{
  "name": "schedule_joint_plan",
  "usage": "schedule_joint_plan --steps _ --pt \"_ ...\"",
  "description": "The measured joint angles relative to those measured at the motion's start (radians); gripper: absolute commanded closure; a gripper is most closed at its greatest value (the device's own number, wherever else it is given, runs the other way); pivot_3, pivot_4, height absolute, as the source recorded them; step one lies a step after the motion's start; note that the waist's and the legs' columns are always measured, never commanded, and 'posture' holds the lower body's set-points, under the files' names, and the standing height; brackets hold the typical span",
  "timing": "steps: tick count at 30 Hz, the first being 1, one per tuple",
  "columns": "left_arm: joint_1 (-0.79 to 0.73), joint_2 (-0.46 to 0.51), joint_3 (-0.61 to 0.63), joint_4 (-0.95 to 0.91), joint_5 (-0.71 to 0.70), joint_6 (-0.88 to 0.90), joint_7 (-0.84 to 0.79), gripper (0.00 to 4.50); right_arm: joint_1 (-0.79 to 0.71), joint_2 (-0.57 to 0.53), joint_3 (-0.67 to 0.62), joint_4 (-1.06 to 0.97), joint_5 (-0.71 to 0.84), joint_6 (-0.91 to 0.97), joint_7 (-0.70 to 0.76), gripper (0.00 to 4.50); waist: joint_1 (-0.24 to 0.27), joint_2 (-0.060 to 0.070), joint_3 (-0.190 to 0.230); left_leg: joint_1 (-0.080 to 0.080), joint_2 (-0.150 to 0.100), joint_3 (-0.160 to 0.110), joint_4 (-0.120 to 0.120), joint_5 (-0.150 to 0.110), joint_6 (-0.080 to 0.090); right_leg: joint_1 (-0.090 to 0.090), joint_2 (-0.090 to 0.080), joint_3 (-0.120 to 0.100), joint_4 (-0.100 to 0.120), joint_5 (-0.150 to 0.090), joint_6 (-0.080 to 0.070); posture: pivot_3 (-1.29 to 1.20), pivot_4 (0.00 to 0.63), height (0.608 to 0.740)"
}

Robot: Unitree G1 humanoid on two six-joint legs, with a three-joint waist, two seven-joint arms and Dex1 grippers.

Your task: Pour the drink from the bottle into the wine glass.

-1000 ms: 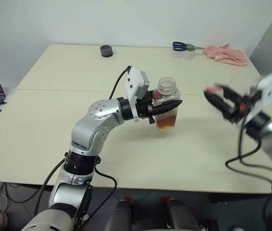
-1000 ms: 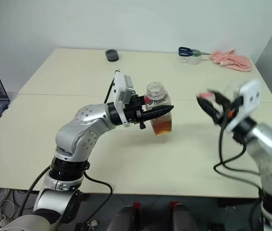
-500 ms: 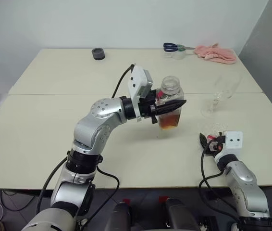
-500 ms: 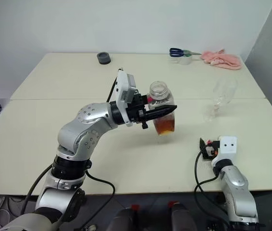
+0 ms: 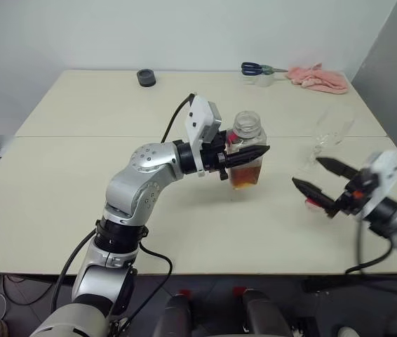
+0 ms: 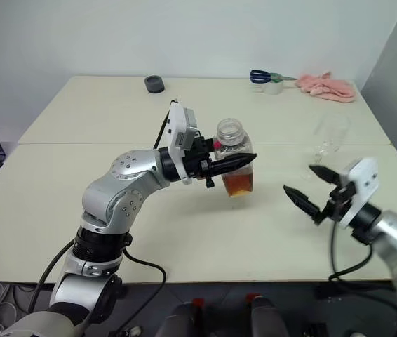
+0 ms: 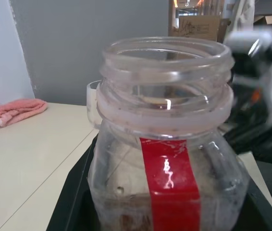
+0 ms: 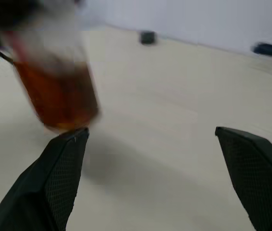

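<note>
Wide pale worktop, bare across most of its near half, with clutter kept to the far edge.

Left pincer clamped tight around the shoulder of the bottle, lifted clear of the surface near the middle. Bottle upright, cap off, wide mouth open to the ceiling, red label strip facing the left wrist camera. Drink settled in the lower part, amber-brown and level. Held high and uncapped, presumably ready to tip; no pouring yet.

Right pincer spread about as wide as possible, 2 black fingers well apart, gripping nothing, hanging above the worktop to the right of the bottle and pointing roughly towards it. Probably free to fetch or steady the glass.

Wine glass standing on its foot beyond the right pincer, well apart from the bottle, apparently empty. Gap to close before any pour.

Pink cloth at the far right corner, blue-handled scissors in a short cup beside it, small dark round object further left.
</note>
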Motion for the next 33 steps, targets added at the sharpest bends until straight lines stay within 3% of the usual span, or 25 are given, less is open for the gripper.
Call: schedule_joint_plan --steps 2,5,9,14,18,23,33 --pt "0.007 0.002 0.003 -0.001 0.0 0.0 0.001 2.66 -0.067 -0.057 -0.009 -0.01 0.115 0.063 0.02 0.02 0.0 -0.001 0.001 0.001 0.0 -0.001 0.0 0.0 0.0 0.002 0.0 -0.001 -0.001 0.0 0.0 0.0 0.15 0.74" --pt "0.012 0.001 0.006 -0.003 0.0 0.0 0.004 2.66 -0.182 -0.052 0.026 -0.004 0.184 0.098 -0.014 0.02 0.001 -0.002 0.001 0.002 0.0 -0.001 0.0 0.0 0.0 0.003 0.0 -0.001 -0.001 0.0 0.0 0.0 0.15 0.74" --pt "0.018 0.002 0.025 -0.002 -0.001 0.003 0.032 2.66 -0.284 0.025 0.117 -0.008 0.196 0.107 -0.095 0.02 0.001 -0.002 0.001 0.001 0.0 -0.002 0.0 0.0 0.0 0.002 -0.001 -0.001 -0.001 0.0 0.0 0.0 0.15 0.74" --pt "0.044 0.077 0.116 0.054 0.065 -0.032 0.139 2.66 -0.32 0.073 0.171 -0.013 0.192 0.104 -0.139 0.02 0.001 -0.002 0.001 0.002 0.0 -0.001 0.0 0.0 0.0 0.002 -0.001 -0.001 0.0 0.0 0.0 0.0 0.15 0.74" --pt "0.063 0.102 0.206 0.16 0.193 -0.103 0.312 2.66 -0.34 0.099 0.23 -0.017 0.122 0.075 -0.119 0.02 0.001 -0.002 0.001 0.002 0.0 -0.002 0.0 0.0 0.0 0.002 -0.001 -0.001 0.0 0.0 0.0 0.0 0.15 0.74" --pt "0.068 0.055 0.293 0.254 0.287 -0.2 0.544 2.66 -0.406 0.154 0.304 0.034 0.009 0.013 -0.071 0.02 0.006 -0.002 0.001 0.0 0.0 -0.003 0.001 0.0 0.0 0.001 -0.003 -0.002 -0.001 0.0 0.0 0.0 0.15 0.74" --pt "0.079 -0.029 0.391 0.446 0.242 -0.394 0.589 2.66 -0.451 0.213 0.348 0.113 -0.085 -0.026 0.0 0.02 0.006 -0.002 0.001 -0.002 -0.001 -0.003 0.001 0.0 -0.001 -0.001 -0.004 -0.003 0.0 0.0 0.0 0.0 0.15 0.74"
